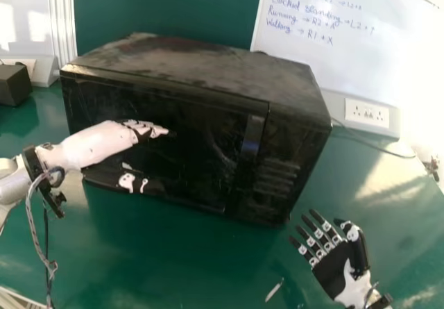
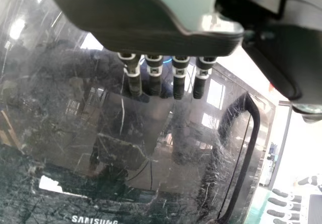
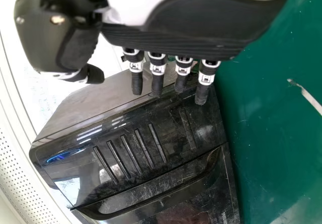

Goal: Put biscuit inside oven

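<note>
Oven (image 1: 201,142) shut, frame centre; left robot hand (image 1: 142,128), mid-left, and right robot hand (image 1: 336,262), lower right, both open. An unbraced handle (image 1: 252,138) pull could drag it.

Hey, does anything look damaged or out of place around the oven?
The oven door is scratched and scuffed, and the oven's top looks smudged. A thin pale strip shows on the table near the right robot hand, perhaps a scrap. Nothing looks spilled.
</note>
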Motion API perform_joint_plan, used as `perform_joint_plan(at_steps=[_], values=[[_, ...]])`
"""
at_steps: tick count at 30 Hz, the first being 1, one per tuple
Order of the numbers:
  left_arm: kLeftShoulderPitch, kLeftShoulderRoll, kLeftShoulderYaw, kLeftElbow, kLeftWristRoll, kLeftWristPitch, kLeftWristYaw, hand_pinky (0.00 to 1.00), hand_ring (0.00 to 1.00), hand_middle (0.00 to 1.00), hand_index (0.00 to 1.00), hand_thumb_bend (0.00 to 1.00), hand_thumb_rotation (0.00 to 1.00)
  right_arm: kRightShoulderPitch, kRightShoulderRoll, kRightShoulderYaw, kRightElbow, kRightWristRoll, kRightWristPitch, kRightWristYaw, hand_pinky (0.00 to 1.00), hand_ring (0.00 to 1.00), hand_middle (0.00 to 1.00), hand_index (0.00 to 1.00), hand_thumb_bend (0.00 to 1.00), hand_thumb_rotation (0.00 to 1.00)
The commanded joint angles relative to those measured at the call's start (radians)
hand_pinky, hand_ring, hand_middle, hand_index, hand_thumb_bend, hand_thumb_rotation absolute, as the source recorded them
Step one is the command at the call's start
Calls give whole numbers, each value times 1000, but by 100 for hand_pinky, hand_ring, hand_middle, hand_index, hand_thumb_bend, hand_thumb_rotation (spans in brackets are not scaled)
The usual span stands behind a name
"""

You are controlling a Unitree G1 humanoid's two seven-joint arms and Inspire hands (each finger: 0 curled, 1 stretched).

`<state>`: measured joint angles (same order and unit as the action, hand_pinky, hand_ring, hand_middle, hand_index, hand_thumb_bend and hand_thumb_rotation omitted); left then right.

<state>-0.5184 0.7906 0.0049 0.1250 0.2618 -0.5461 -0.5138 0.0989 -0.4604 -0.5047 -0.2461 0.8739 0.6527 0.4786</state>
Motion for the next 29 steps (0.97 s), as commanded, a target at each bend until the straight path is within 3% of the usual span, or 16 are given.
perform_joint_plan(at_steps=[1,9,17,22,29], values=[[-5,-8,-21,23,11,22,-2,100,100,100,98,78,97,7,6,0,-1,10,4,-1,90,96,98,96,40,41],[32,4,-1,-13,2,12,5,100,100,100,98,79,96,7,10,2,2,9,0,4,91,95,98,96,40,41],[210,24,99,-192,-109,52,-9,100,100,100,97,78,96,-2,12,5,9,7,2,-4,89,95,97,94,38,30],[347,42,186,-364,-137,144,-30,100,100,100,98,79,96,-7,11,11,16,-2,-5,0,92,97,98,97,46,49],[509,29,278,-524,-163,208,-34,100,100,100,99,77,97,-14,10,16,26,0,-10,10,90,97,98,97,55,69]])
